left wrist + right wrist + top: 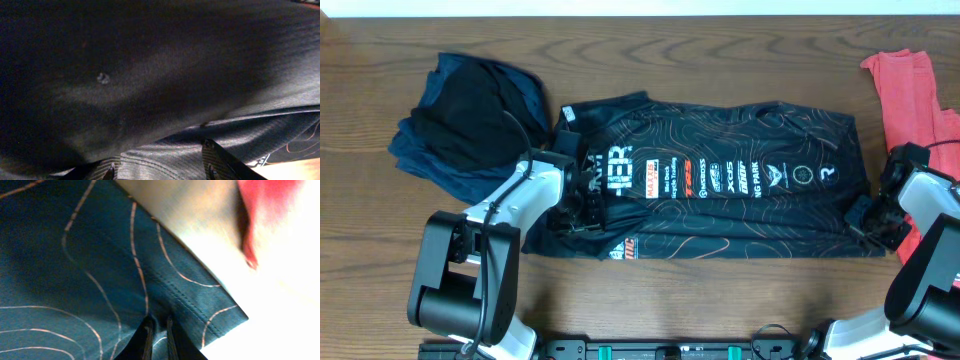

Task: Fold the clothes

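While spread flat and lengthwise across the middle of the counter [720, 40], logos up, needs the black jersey [740, 185] taken at both ends before any fold, hence one arm per end. Clamps the jersey's right corner hem, robot side, in the right end effector [868, 225]: fingers [148, 332] almost together, stitched edge pinched between, likely for carrying that end over. Sets the left end effector [575, 205] down on the lettered left end; fingers [220, 160] apart with a ridge of cloth between, but clamped or just resting, cannot tell, wrist view too dark. Judged grasp stage, fold not yet made. Leaves the coral-red T-shirt [905, 85] at the far right edge, just beside the right arm, and the navy and black bundle [470, 120] at far left, just beside the jersey's end; probably parked there to keep the fold path free. Risks: thin slick fabric slipping from a corner-only pinch; uneven lift if left side not gripped.
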Tool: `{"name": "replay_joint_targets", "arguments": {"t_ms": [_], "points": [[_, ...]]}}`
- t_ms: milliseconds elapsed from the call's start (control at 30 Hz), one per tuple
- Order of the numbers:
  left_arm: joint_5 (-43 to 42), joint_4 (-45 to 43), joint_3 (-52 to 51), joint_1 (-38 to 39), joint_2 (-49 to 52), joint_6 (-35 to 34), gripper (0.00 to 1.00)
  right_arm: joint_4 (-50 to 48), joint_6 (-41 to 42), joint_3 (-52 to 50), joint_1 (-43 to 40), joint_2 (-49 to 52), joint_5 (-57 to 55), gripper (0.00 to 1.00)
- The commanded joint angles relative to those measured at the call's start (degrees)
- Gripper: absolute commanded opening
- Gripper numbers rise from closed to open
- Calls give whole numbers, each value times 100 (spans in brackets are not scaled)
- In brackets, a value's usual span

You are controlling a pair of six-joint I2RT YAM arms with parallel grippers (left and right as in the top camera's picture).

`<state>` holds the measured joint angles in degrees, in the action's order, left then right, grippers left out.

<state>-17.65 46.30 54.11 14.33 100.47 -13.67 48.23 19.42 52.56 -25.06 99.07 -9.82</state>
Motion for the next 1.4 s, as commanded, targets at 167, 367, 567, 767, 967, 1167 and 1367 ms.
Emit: {"name": "replay_joint_targets", "arguments": {"t_ms": [167,367,567,767,967,1167,1367], "points": [[289,74,-343,-15,-42,-31,55,192,240,-208,-90,-826,-282,11],[304,-96,98,-17,-1224,17,67,-323,76,-199,-83,-1722,284,22],[542,-1134,603,-94,-1932,166,83,-649,-439,-197,-79,-2334,1320,29],[356,-1259,1650,-485,-1073,367,83,-481,-695,-136,-74,-2459,1829,30],[289,-1016,2662,-629,374,487,82,-234,-901,63,37,-2459,1878,32],[295,-1069,2704,-629,1362,483,82,-179,-951,63,37,-2455,1860,33],[378,-1349,2704,-627,1714,485,81,-168,-946,61,37,-2455,1755,32]]}}
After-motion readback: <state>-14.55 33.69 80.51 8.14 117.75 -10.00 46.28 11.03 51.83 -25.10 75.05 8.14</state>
